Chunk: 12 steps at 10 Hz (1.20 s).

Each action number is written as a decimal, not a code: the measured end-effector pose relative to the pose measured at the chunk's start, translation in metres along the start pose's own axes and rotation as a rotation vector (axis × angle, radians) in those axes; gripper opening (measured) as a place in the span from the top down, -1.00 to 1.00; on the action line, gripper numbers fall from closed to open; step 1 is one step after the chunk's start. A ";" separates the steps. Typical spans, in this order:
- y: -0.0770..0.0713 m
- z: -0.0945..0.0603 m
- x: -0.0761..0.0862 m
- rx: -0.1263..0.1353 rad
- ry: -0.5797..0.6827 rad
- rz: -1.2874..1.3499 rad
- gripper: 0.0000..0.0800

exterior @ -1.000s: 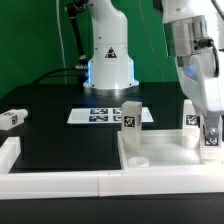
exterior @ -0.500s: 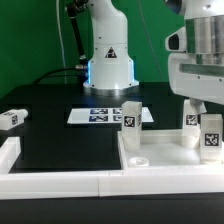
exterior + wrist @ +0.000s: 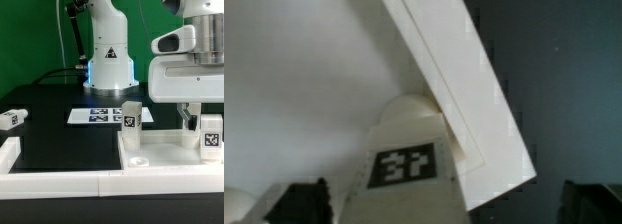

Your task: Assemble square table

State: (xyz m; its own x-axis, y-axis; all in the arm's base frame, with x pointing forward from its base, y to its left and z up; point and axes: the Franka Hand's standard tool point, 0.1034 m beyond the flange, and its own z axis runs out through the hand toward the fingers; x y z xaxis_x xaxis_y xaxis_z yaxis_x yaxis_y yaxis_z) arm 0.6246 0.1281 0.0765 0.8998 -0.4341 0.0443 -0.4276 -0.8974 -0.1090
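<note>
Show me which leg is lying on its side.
The leg at the exterior view's far left, alone on the black table. The other three stand upright on the slab.

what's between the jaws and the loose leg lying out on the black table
In the exterior view, one upright leg on the slab stands between the gripper, jaws open, and the loose leg at that view's left. The marker board lies flat, so it is no real block. Depth is hard to judge.
</note>
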 end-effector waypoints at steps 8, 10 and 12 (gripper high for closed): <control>0.005 0.002 0.001 0.012 -0.017 0.458 0.26; 0.004 0.003 0.001 0.051 -0.056 0.763 0.26; 0.003 0.003 0.003 0.095 -0.097 1.035 0.26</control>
State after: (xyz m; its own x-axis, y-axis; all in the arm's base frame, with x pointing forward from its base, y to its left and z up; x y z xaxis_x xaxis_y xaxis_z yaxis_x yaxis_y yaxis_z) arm 0.6261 0.1245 0.0738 0.1024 -0.9755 -0.1949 -0.9889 -0.0786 -0.1263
